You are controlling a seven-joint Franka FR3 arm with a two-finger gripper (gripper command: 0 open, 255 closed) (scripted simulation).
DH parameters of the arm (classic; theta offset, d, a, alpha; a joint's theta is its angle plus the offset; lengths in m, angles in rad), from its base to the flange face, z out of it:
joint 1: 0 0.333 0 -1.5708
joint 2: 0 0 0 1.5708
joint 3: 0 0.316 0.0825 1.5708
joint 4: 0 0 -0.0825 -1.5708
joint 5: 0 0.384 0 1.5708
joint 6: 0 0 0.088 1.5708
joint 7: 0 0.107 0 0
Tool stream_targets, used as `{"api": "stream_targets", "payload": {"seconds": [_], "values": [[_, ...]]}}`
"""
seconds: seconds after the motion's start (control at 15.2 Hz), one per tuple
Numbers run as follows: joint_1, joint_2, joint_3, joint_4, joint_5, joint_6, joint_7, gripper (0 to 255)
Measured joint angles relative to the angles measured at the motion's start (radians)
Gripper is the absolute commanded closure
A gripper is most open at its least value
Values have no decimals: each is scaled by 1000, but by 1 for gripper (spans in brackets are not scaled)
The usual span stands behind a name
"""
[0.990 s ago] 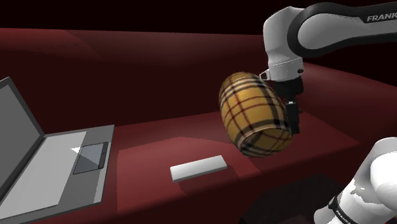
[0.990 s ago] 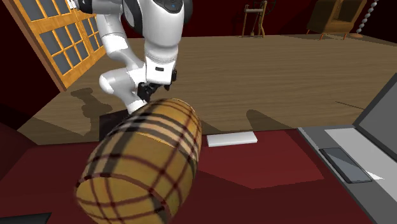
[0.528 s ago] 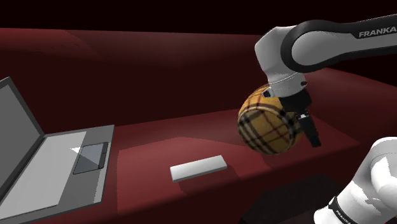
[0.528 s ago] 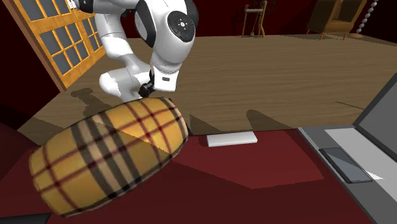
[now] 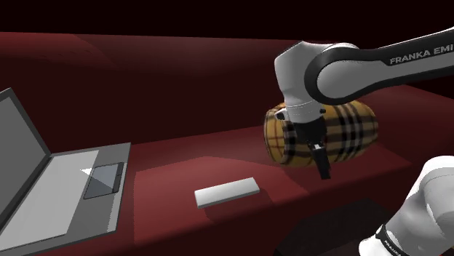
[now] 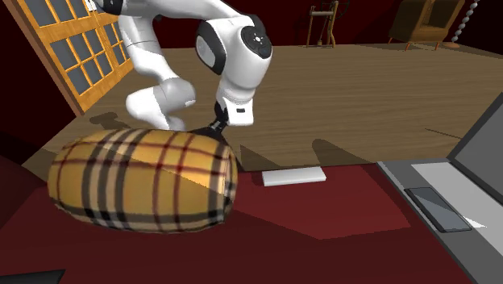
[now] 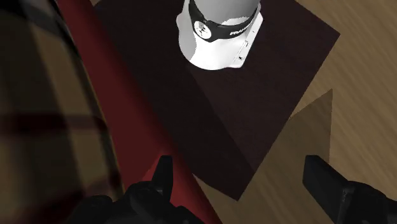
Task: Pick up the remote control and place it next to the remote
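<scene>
Well, the hand (image 7: 240,170) is slack, its two fingers (image 7: 162,175) spread wide with nothing between them. It hangs just by a plaid cushion (image 5: 349,127) on the sofa (image 5: 182,153); whether it touches the cushion I cannot tell. The remote (image 5: 227,193), a flat white slab, lies on the seat, apart from the hand. In the shoulder view it is to the hand's left and lower down, between the cushion and an open laptop (image 5: 73,189). Its long axis runs roughly along the front edge of the seat, with a slight slant. The hand points the wrong way for it: along the fingers I look down on the stand (image 7: 267,83) and the wood floor (image 7: 356,95), not the seat. To my eye the arm must swing towards the laptop and set the fingers across the remote's narrow width before it comes down.
</scene>
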Motion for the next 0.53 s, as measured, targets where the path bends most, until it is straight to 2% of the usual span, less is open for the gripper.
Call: {"api": "stream_targets", "payload": {"seconds": [0.07,0.26,0.53], "values": [[4,17,9,3,22,47,-8,0],[12,57,42,0,30,177,-30,0],[20,146,78,9,-28,335,-41,0]]}}
